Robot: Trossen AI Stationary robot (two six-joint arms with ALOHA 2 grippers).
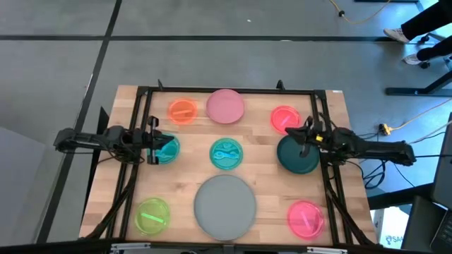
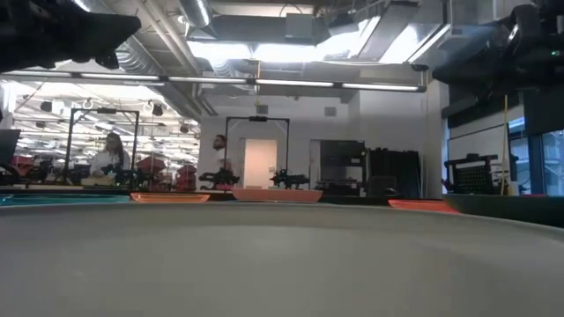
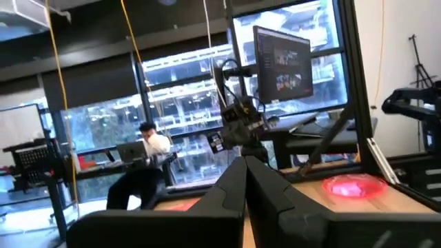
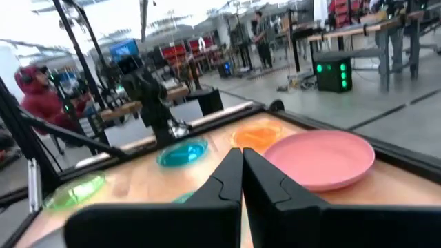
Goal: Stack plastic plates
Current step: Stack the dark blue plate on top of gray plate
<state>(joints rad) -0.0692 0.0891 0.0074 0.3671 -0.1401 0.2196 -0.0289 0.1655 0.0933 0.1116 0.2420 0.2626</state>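
Observation:
In the high view, several round plates lie flat on the wooden table. Along the far side are a small orange plate [image 1: 182,111], a pale pink plate [image 1: 225,106] and a hot-pink plate [image 1: 284,118]. In the middle row are a teal plate [image 1: 168,149], a second teal plate [image 1: 226,154] and a dark teal plate [image 1: 296,156]. Near the front are a lime-green plate [image 1: 152,215], the large grey plate [image 1: 225,206] and a second hot-pink plate [image 1: 305,217]. My left gripper [image 1: 157,143] hovers level over the left teal plate, shut [image 3: 244,169]. My right gripper [image 1: 304,134] hovers over the dark teal plate's far edge, shut [image 4: 242,157].
A black metal frame [image 1: 226,90] borders the table top. The two arms point at each other across the table's middle. In the low view the grey plate [image 2: 282,264] fills the foreground. People sit and stand in the room beyond the table.

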